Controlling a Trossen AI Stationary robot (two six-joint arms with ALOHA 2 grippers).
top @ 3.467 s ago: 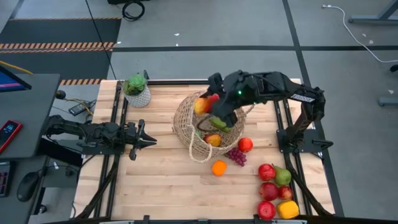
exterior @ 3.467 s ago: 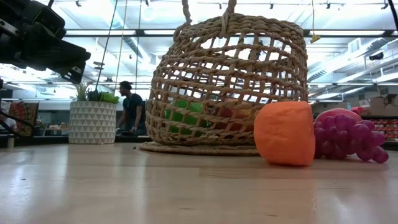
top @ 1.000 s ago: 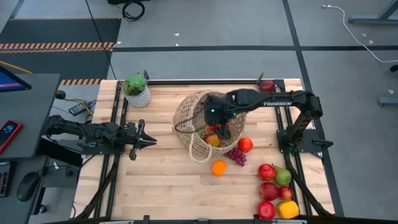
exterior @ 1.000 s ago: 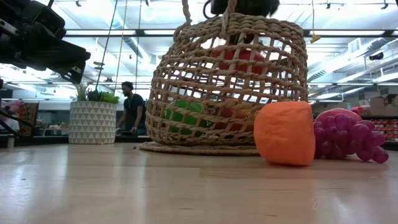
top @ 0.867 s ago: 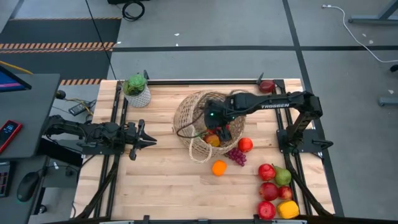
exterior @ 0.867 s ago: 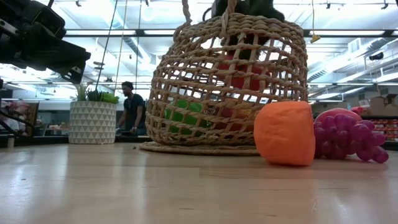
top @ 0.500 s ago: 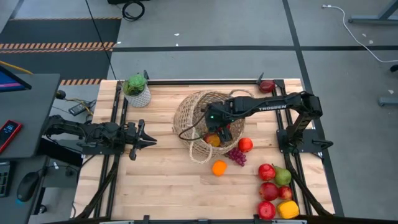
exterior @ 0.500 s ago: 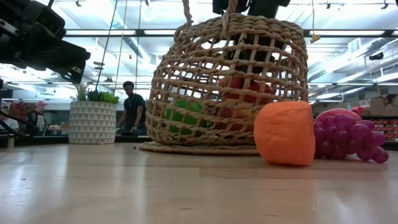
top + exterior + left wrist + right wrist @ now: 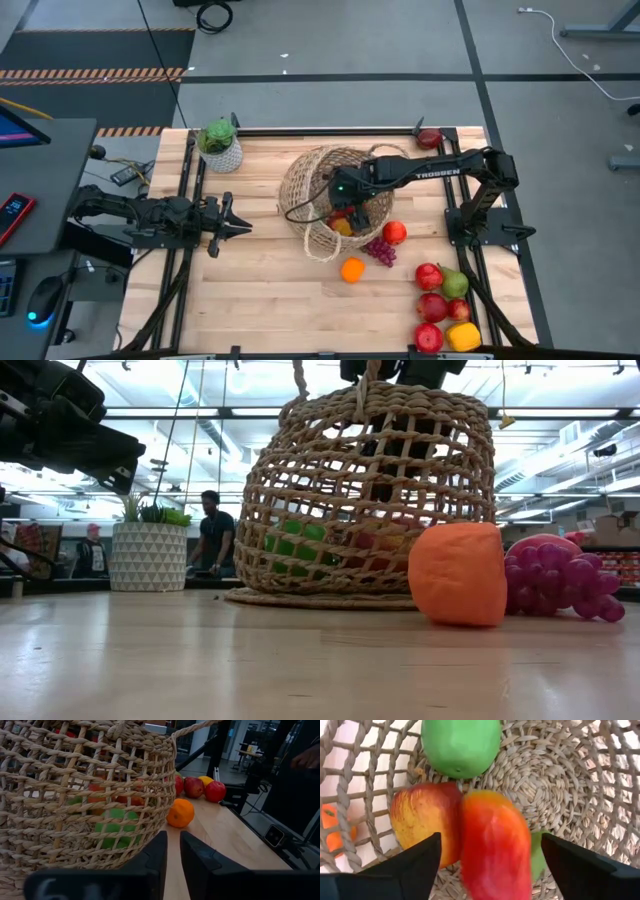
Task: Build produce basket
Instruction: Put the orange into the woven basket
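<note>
1. Your right gripper [image 9: 352, 212] is down inside the basket [image 9: 308, 180], which stands mid-table, its fingers [image 9: 410, 860] spread wide and holding nothing.
2. Between them lies a red-orange fruit [image 9: 495, 845], touching a yellow-red apple [image 9: 422, 815] (a green fruit [image 9: 460, 742] sits just beside).
3. Your left gripper [image 9: 235, 227] waits near the table's left edge, fingers nearly together, empty.
4. An orange [image 9: 351, 269], grapes [image 9: 380, 251] and more fruit lie outside the basket.

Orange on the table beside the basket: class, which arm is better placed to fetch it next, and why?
Probably the right. The right gripper hangs open inside the basket, close to the orange; the left gripper waits farther away, off to the basket's left.
</note>
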